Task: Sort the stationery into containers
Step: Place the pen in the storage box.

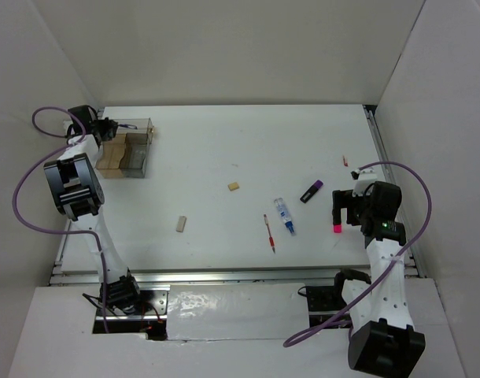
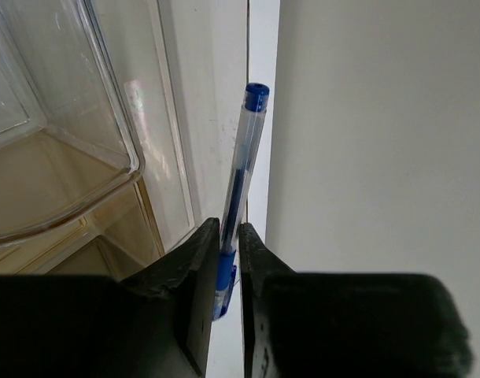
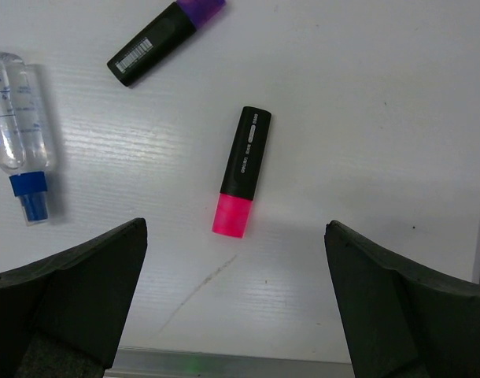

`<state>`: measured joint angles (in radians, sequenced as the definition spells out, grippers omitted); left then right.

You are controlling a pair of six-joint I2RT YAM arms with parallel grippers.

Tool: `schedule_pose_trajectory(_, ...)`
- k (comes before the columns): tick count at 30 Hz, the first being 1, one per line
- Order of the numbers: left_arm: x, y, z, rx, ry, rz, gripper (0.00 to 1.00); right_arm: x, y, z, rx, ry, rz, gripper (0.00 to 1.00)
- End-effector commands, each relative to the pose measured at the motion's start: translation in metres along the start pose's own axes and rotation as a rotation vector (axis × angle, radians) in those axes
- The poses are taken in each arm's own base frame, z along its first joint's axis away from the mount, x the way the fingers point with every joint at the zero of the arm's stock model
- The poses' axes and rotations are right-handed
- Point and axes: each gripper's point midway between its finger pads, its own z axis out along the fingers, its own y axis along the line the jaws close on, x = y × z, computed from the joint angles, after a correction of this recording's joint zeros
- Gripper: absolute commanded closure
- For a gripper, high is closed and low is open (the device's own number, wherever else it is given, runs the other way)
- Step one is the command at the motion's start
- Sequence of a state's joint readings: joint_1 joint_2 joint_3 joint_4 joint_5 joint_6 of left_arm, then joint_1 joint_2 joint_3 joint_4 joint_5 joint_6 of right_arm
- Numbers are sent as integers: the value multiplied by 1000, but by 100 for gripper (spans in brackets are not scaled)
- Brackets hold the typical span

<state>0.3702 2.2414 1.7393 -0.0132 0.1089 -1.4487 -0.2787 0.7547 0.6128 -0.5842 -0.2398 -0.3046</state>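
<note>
Left gripper (image 2: 230, 228) is at the far-left corner of the table (image 1: 224, 142), right by the clear compartment box (image 2: 122, 126). Its jaws are nearly together, with the lower end of the thin blue pen (image 2: 244, 157) pinched between them. The pen points away from the fingers along the box's outer wall. It can't be told whether it's over a compartment or just outside the rim. The end grip probably leaves the barrel free to drop in lengthwise. A tan-tinted compartment shows through the box walls. Right gripper (image 3: 234, 244) is spread wide and holds nothing, hovering straight above the pink-black marker (image 3: 241, 169), which lies flat between the fingers, likely the next pick. Loose on the table: dark purple marker (image 3: 165, 39), clear blue-capped tube (image 3: 16, 118), thin red pen (image 1: 269, 234), and two tan eraser blocks (image 1: 234, 187) (image 1: 181, 224), all well apart from the box.
</note>
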Motion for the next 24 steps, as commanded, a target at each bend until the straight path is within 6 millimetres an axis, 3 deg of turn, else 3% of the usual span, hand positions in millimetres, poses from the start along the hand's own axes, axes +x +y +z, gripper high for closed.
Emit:
schedule_pose_trajectory(1, -11, -14, 5, 41, -22, -40, 72, -7, -5, 0, 19, -21, -7, 0)
schedule_pose_trajectory(4, -11, -12, 6, 31, -27, -47, 69, -6, -6, 0, 19, -19, -5, 0)
schedule_pose_trajectory(5, -11, -12, 6, 29, -28, -47, 60, -7, -5, -1, 19, -20, -6, 0)
schedule_pose_trajectory(9, -12, -14, 5, 42, -27, -42, 46, -7, -7, -1, 24, -21, -4, 0)
schedule_pose_trajectory(14, -10, -24, -2, 67, -15, -29, 45, -6, -5, -1, 18, -21, -5, 0)
schedule_pose_trajectory(18, -9, -51, -25, 150, 3, 26, 50, -9, -5, -3, 17, -35, -9, 0)
schedule_pose_trajectory(19, -10, -76, -43, 228, -2, 78, 52, -10, -5, -4, 18, -38, -9, 0)
schedule_pose_trajectory(23, -1, -129, -95, 391, 6, 308, 61, -15, -2, -9, 9, -63, -14, 0)
schedule_pose_trajectory(24, 0, -148, -116, 437, 4, 370, 62, -18, -1, -11, 5, -71, -16, 0)
